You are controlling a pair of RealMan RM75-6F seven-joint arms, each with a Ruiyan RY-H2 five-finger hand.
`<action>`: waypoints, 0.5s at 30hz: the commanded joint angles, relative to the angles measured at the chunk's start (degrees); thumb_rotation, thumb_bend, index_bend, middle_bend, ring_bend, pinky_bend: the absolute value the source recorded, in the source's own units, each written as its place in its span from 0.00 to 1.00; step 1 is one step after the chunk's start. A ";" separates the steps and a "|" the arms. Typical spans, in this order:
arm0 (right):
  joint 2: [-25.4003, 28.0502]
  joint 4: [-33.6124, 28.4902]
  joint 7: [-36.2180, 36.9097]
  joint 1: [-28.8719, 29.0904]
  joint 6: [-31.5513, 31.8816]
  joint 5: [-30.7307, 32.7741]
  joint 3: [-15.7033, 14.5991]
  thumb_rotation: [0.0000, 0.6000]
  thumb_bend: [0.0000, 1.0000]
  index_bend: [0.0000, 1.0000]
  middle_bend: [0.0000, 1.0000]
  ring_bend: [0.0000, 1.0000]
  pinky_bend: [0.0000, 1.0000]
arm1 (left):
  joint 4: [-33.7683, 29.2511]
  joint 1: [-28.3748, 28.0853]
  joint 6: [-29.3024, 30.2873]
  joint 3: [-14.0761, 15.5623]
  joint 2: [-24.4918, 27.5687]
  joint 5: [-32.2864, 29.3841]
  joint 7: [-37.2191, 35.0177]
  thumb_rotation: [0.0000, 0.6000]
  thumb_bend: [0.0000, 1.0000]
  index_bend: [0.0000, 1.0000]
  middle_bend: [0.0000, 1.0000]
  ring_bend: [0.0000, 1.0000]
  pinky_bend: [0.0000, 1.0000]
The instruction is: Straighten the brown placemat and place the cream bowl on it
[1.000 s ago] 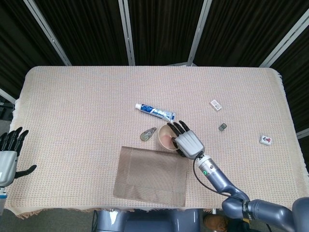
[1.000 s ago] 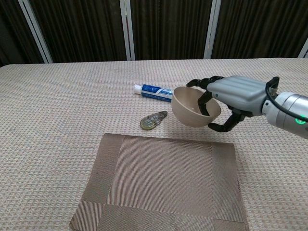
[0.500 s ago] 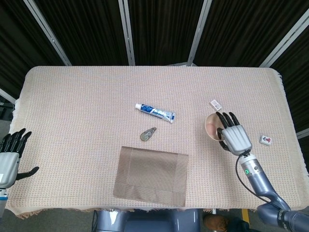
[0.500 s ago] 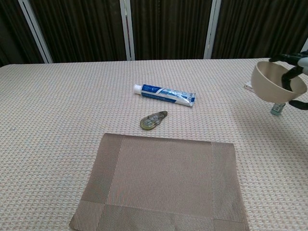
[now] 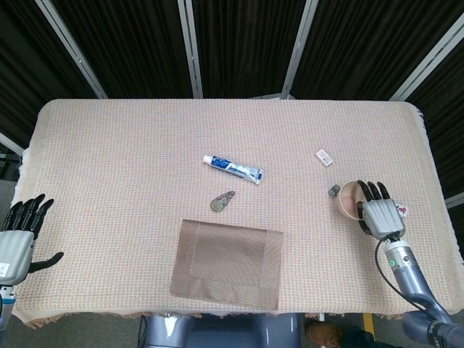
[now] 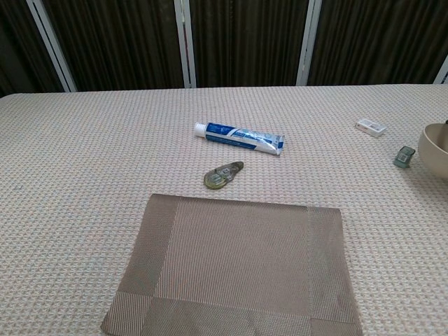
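The brown placemat (image 5: 227, 262) lies flat at the table's near edge, slightly skewed; the chest view shows the placemat (image 6: 234, 262) bare. My right hand (image 5: 379, 216) holds the cream bowl (image 5: 351, 201) at the table's right side, far from the mat. Only the bowl's left part shows at the right edge of the chest view. My left hand (image 5: 18, 235) hovers off the table's left edge, fingers spread, holding nothing.
A toothpaste tube (image 5: 233, 167) and a small correction-tape dispenser (image 5: 222, 201) lie behind the mat. A white eraser (image 5: 324, 157), a small dark clip (image 5: 333, 191) and a small tile (image 5: 401, 209) sit near the bowl on the right.
My right hand has carried the bowl from beside the placemat's far right corner out to the table's right side. The left hand has barely moved.
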 commanded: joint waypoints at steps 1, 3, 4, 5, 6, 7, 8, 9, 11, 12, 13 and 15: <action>-0.27 0.73 0.61 -0.17 -0.39 0.13 -0.24 1.00 0.31 0.44 0.02 0.00 0.00 | 0.06 0.05 0.00 0.03 0.05 -0.08 -0.09 1.00 0.00 0.00 0.00 0.00 0.00; -0.25 1.04 0.96 -0.30 -0.54 -0.20 -0.62 1.00 0.16 0.13 0.00 0.00 0.00 | 0.08 0.12 0.11 0.06 0.12 -0.06 -0.18 1.00 0.00 0.00 0.00 0.00 0.00; -0.15 0.97 1.29 -0.39 -0.62 -0.30 -0.77 1.00 0.10 0.08 0.00 0.00 0.00 | 0.07 0.16 0.17 0.10 0.15 -0.02 -0.22 1.00 0.00 0.00 0.00 0.00 0.00; 0.09 0.62 1.70 -0.54 -0.80 -0.23 -0.87 1.00 0.04 0.08 0.00 0.00 0.00 | 0.04 0.21 0.28 0.12 0.20 0.06 -0.27 1.00 0.00 0.00 0.00 0.00 0.00; 0.36 0.17 1.82 -0.65 -0.97 -0.07 -0.91 1.00 0.00 0.03 0.00 0.00 0.00 | 0.03 0.25 0.36 0.13 0.22 0.11 -0.30 1.00 0.00 0.00 0.00 0.00 0.00; 0.76 -0.53 1.76 -0.79 -1.10 0.20 -0.90 1.00 0.00 0.00 0.00 0.00 0.00 | 0.01 0.28 0.42 0.17 0.25 0.17 -0.33 1.00 0.00 0.00 0.00 0.00 0.00; 1.24 -1.43 1.69 -0.94 -0.99 0.35 -0.86 1.00 0.00 0.00 0.00 0.00 0.00 | -0.02 0.30 0.45 0.20 0.28 0.23 -0.34 1.00 0.00 0.00 0.00 0.00 0.00; 1.76 -2.42 1.66 -1.15 -0.56 0.34 -0.79 1.00 0.00 0.00 0.00 0.00 0.00 | -0.06 0.32 0.47 0.24 0.30 0.30 -0.36 1.00 0.00 0.00 0.00 0.00 0.00; 2.95 -4.48 1.61 -1.76 0.99 -0.08 -0.72 1.00 0.00 0.00 0.00 0.00 0.00 | -0.12 0.35 0.50 0.33 0.33 0.46 -0.36 1.00 0.00 0.00 0.00 0.00 0.00; 3.81 -5.89 1.86 -2.24 2.12 -0.45 -0.70 1.00 0.00 0.00 0.00 0.00 0.00 | -0.15 0.37 0.56 0.37 0.36 0.58 -0.38 1.00 0.00 0.00 0.00 0.00 0.00; 4.77 -7.46 2.25 -2.78 3.24 -0.85 -0.75 1.00 0.00 0.00 0.00 0.00 0.00 | -0.17 0.39 0.64 0.41 0.38 0.71 -0.39 1.00 0.00 0.00 0.00 0.00 0.00; 7.09 -11.06 3.35 -4.12 6.29 -2.23 -0.90 1.00 0.00 0.00 0.00 0.00 0.00 | -0.21 0.43 0.75 0.51 0.41 0.98 -0.44 1.00 0.00 0.00 0.00 0.00 0.00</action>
